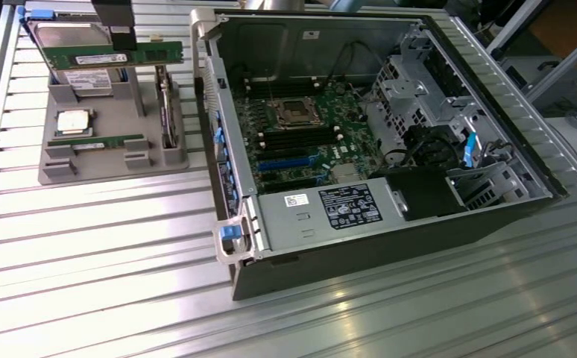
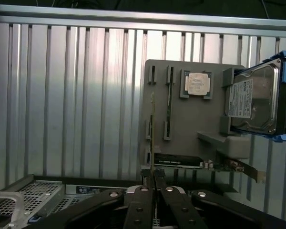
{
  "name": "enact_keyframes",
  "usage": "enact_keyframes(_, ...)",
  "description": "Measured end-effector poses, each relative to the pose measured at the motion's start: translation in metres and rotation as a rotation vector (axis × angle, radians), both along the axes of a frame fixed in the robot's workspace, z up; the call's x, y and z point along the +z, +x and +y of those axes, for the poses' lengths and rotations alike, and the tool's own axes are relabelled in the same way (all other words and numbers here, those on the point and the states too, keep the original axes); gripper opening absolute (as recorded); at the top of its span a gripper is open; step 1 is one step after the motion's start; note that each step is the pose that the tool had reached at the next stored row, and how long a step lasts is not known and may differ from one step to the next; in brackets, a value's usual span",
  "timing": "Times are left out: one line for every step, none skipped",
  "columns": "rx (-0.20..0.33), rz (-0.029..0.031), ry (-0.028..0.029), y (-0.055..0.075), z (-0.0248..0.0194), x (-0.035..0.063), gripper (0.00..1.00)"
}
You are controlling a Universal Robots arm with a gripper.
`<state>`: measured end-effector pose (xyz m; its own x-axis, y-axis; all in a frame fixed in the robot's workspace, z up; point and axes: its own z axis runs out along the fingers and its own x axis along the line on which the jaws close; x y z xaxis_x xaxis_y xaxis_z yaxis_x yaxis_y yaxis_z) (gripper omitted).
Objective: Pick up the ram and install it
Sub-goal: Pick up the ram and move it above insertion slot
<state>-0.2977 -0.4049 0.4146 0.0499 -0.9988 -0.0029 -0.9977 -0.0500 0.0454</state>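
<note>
My gripper (image 1: pixel 121 43) is shut on the ram (image 1: pixel 80 57), a long green stick with a white label. It holds the stick level by its top edge, above the far end of the grey parts holder (image 1: pixel 109 168). In the wrist view the gripper (image 2: pixel 155 180) pinches the ram (image 2: pixel 152 129), seen edge-on as a thin line. A second, matching stick (image 1: pixel 107 142) stands in its slot on the holder, also seen as a stick (image 2: pixel 169 102) in the wrist view. The black memory slots (image 1: pixel 294 138) lie on the motherboard inside the open computer case (image 1: pixel 487 216), toward the exterior view's right.
The holder also carries a square silver processor (image 1: pixel 74 121), a hard drive (image 1: pixel 80 41) behind the held stick, and a card on edge (image 1: pixel 167 112). The case's raised wall (image 1: pixel 209 112) stands between holder and motherboard. A power supply (image 1: pixel 329 209) fills the case's near side.
</note>
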Motion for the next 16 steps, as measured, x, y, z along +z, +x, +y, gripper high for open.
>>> enact_keyframes(0.000, 0.0000, -0.0001, 0.0008, 0.0000, 0.0000, 0.12)
enact_keyframes(0.000, 0.0000, -0.0002, 0.0013, 0.0000, 0.0000, 0.12)
enact_keyframes(0.000, 0.0001, -0.0004, 0.0023, 0.0000, 0.0001, 0.12)
enact_keyframes(0.000, 0.0000, -0.0004, 0.0029, 0.0000, 0.0000, 0.12)
enact_keyframes(0.000, 0.0000, -0.0005, 0.0032, 0.0000, 0.0000, 0.12)
enact_keyframes(0.000, 0.0000, -0.0006, 0.0041, 0.0000, 0.0000, 0.12)
enact_keyframes(0.000, 0.0001, -0.0007, 0.0045, 0.0000, 0.0000, 0.12)
enact_keyframes(0.000, 0.0001, -0.0007, 0.0049, 0.0000, 0.0001, 0.12)
enact_keyframes(0.000, 0.0001, -0.0007, 0.0053, 0.0000, 0.0001, 0.12)
enact_keyframes(0.000, 0.0000, -0.0007, 0.0056, 0.0000, 0.0000, 0.12)
enact_keyframes(0.000, 0.0000, -0.0009, 0.0061, 0.0000, 0.0000, 0.12)
enact_keyframes(0.000, 0.0001, -0.0009, 0.0065, 0.0000, 0.0001, 0.12)
enact_keyframes(0.000, 0.0000, -0.0010, 0.0075, 0.0000, 0.0000, 0.12)
enact_keyframes(0.000, 0.0000, -0.0011, 0.0087, 0.0000, 0.0000, 0.12)
enact_keyframes(0.000, 0.0000, -0.0013, 0.0093, 0.0000, 0.0000, 0.12)
enact_keyframes(0.000, 0.0001, -0.0013, 0.0097, 0.0000, 0.0000, 0.12)
